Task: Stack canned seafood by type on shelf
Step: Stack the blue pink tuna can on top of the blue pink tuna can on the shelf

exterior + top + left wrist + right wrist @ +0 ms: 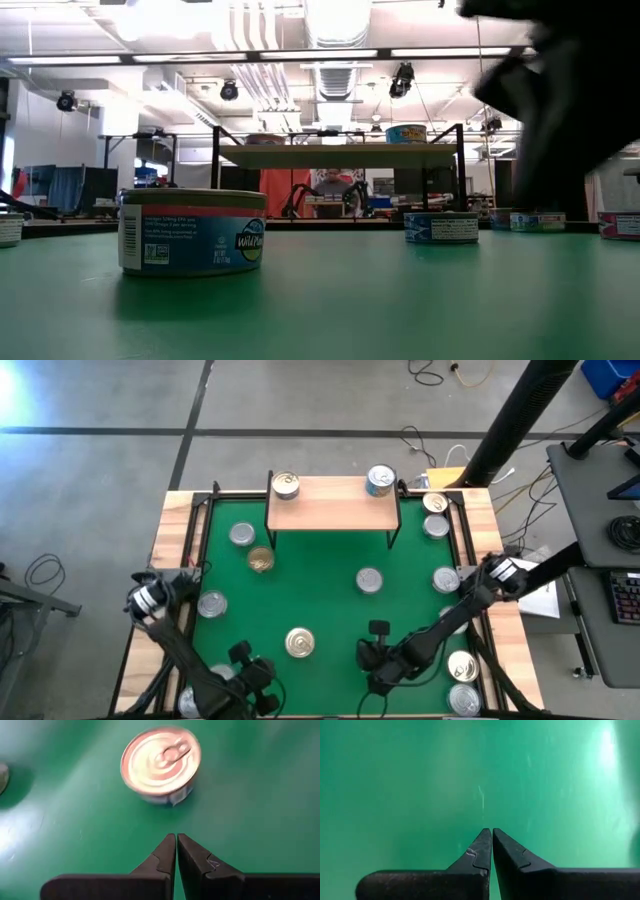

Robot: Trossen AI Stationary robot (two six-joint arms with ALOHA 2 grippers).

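Ahead of the closed left end effector [176, 840]: one tin [161, 762]; closed right end effector [491, 835] faces bare green surface [420, 780].

A lab or workshop: bare concrete floor [100, 470], loose cables [440, 372], exposed ceiling ducts [335, 30], and strip lights overhead.

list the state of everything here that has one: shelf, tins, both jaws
shelf: standing at the mat's far edge, one tin on each end.
tin on its left end: upright, single.
tin on its right end: upright, single.
gold-topped tin: upright on the mat, untouched.
other loose tins: upright, scattered, none stacked.
left gripper: jaws shut, empty.
right gripper: jaws shut, empty.
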